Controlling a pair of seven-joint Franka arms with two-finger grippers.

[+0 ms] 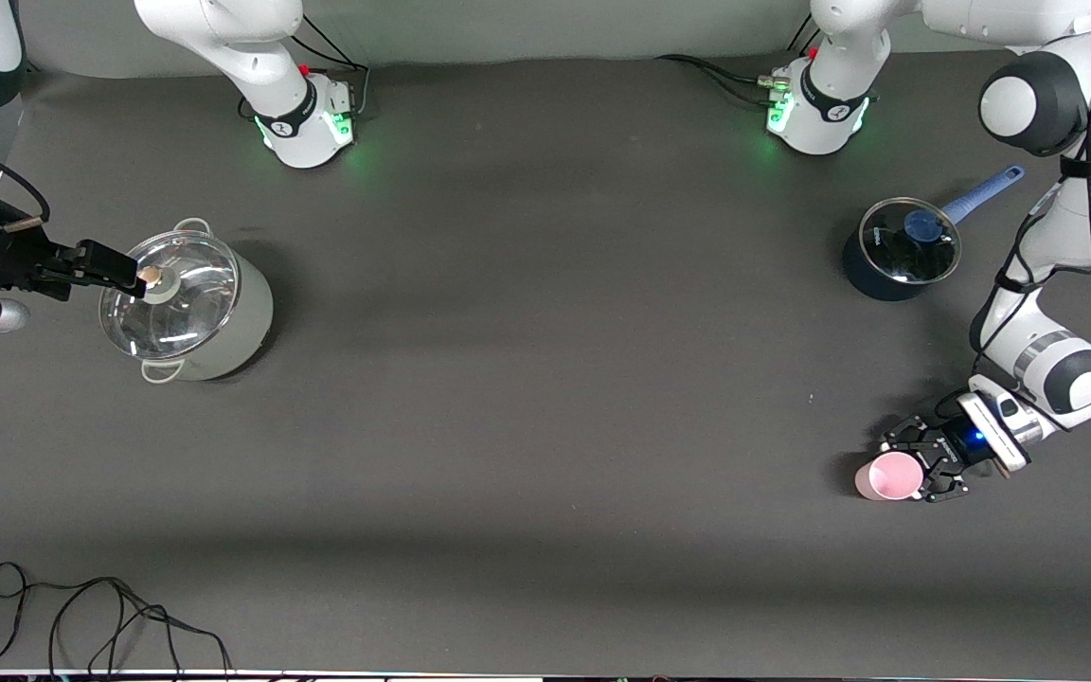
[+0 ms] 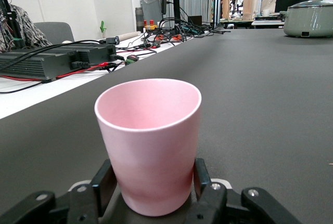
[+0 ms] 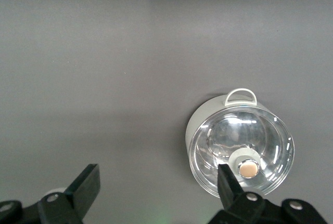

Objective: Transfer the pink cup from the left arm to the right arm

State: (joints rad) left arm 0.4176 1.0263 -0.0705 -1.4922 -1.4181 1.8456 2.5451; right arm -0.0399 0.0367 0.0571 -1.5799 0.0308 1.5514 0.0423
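The pink cup stands upright low at the table, at the left arm's end and nearer to the front camera than the blue saucepan. My left gripper lies level at table height, and its skeletal fingers close on the cup's lower part from both sides. In the left wrist view the cup fills the middle, with my left gripper around its base and a finger pressed against each side. My right gripper hangs open and empty over the lidded grey-green pot at the right arm's end; it also shows in the right wrist view.
A grey-green pot with a glass lid stands at the right arm's end, also seen in the right wrist view and the left wrist view. A dark blue saucepan with a glass lid stands near the left arm's base. A black cable lies at the front edge.
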